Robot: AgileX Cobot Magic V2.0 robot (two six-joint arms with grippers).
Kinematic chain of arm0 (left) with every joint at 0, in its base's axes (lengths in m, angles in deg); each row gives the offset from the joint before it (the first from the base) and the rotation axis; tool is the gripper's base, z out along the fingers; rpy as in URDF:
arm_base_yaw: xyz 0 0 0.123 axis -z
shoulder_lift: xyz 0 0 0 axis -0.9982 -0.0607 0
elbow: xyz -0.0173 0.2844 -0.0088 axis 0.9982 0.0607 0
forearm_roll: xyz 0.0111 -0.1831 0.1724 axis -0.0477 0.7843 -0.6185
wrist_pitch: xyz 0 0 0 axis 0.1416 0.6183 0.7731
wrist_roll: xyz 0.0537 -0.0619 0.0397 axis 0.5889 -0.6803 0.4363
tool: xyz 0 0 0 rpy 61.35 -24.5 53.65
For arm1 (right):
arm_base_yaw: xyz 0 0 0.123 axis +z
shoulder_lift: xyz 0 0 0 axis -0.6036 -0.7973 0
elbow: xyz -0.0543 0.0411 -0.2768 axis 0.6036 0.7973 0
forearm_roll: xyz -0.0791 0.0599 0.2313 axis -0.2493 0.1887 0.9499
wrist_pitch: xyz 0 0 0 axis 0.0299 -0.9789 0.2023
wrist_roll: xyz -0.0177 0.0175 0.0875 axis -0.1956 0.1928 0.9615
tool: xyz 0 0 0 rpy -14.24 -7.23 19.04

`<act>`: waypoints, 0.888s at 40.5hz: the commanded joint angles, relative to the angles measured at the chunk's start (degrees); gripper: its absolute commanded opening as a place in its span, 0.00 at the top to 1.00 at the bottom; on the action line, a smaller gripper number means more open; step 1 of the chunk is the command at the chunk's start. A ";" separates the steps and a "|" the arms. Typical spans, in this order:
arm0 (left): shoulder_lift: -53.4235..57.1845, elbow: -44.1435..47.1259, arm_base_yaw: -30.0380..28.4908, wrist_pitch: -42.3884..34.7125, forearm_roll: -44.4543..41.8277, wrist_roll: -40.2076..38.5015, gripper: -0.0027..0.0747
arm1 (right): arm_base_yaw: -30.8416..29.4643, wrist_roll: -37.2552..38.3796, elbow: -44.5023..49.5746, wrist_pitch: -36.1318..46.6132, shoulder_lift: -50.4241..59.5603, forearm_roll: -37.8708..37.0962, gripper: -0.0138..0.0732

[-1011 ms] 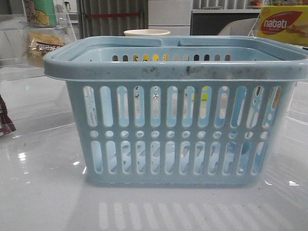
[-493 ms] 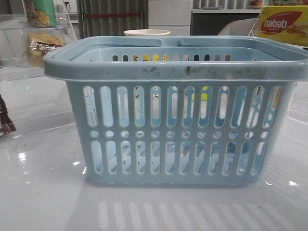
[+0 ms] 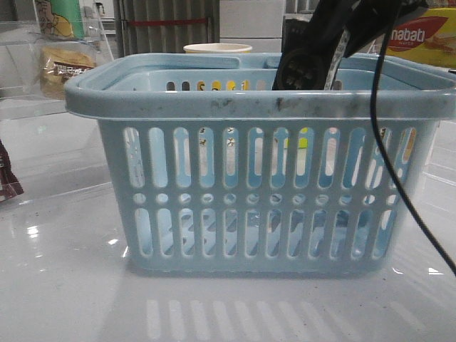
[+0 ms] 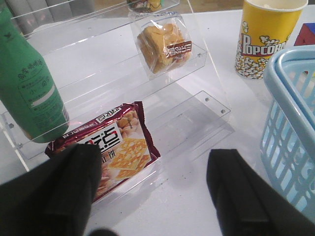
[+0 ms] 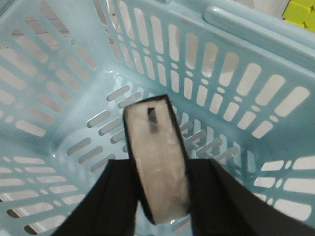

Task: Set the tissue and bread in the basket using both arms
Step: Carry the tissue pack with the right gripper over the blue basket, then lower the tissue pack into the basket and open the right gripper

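A glossy white surface (image 3: 64, 285) carries the basket (image 3: 260, 107). The tissue pack (image 5: 158, 164) is clenched in the right pincer (image 5: 160, 196) above the basket floor; it should be lowered before release. The left pincer (image 4: 152, 191), spread empty, is faced by the bread (image 4: 164, 46) beyond it.

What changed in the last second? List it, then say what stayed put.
The right arm has come into the front view from the upper right and dipped into the basket; its right gripper holds the tissue over the basket floor. Basket, bread on the acrylic shelf and popcorn cup stayed unmoved.
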State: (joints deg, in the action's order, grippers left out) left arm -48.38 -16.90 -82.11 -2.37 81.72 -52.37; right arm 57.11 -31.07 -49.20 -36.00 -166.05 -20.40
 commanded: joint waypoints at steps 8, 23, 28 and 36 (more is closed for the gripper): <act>-0.13 -1.58 0.39 -4.95 0.50 -0.52 0.30 | 0.13 -0.70 -1.63 3.87 3.05 1.88 0.21; -0.13 -1.58 0.39 -4.95 0.50 -0.52 0.30 | 0.13 -0.82 1.65 -1.75 17.09 1.73 0.21; -0.13 -1.58 0.39 -4.99 0.50 -0.52 0.30 | 0.13 -0.82 6.37 -1.59 22.87 0.83 0.21; -0.13 -1.58 0.39 -5.47 0.50 -0.52 0.30 | 0.13 -0.82 14.50 -1.59 32.11 -0.47 0.21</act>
State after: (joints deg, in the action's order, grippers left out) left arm -48.38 -16.90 -82.11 -2.50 81.72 -52.37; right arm 57.11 -31.16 -35.48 -40.73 -137.53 -20.80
